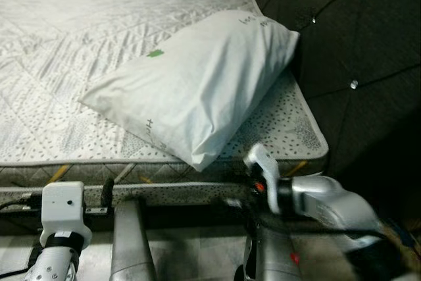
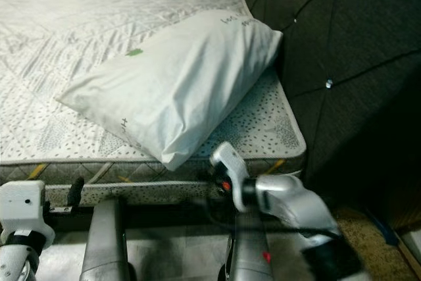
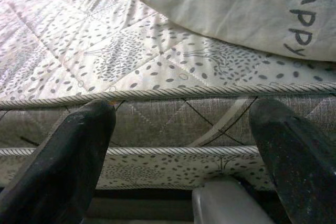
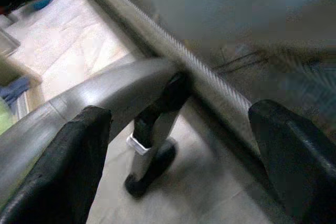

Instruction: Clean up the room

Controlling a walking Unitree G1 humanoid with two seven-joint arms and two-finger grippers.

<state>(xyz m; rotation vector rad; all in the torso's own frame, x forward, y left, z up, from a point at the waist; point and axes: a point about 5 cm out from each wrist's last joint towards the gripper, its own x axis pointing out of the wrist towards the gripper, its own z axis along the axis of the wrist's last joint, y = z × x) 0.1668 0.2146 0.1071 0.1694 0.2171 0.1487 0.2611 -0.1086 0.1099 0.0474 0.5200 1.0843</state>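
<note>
On the mattress (image 1: 79,51), at the corner nearest the dark tufted headboard (image 1: 355,44), we have the pillow (image 1: 197,80) lying askew: one corner points toward the headboard, another hangs just over the near edge of the mattress. It is white, with a small green mark and some printed lettering. The rest of the quilted top that we can see is bare but for a bit of dark reddish cloth at the far left.

Our left gripper (image 3: 184,150) is held low in front of the mattress's side, just below its corded edge, its two black fingers spread wide with nothing between them; its wrist view looks up at the pillow's lettered corner. Our right gripper (image 4: 178,145) is below the mattress edge too, fingers likewise spread and empty, with our own silver limb crossing its view.

We judge the tidying of the bed to be close to done or only just reached: the pillow is on the bed but sits crooked and overhanging, so squaring it against the headboard seems to be what is left here. We cannot see the rest of the room.
</note>
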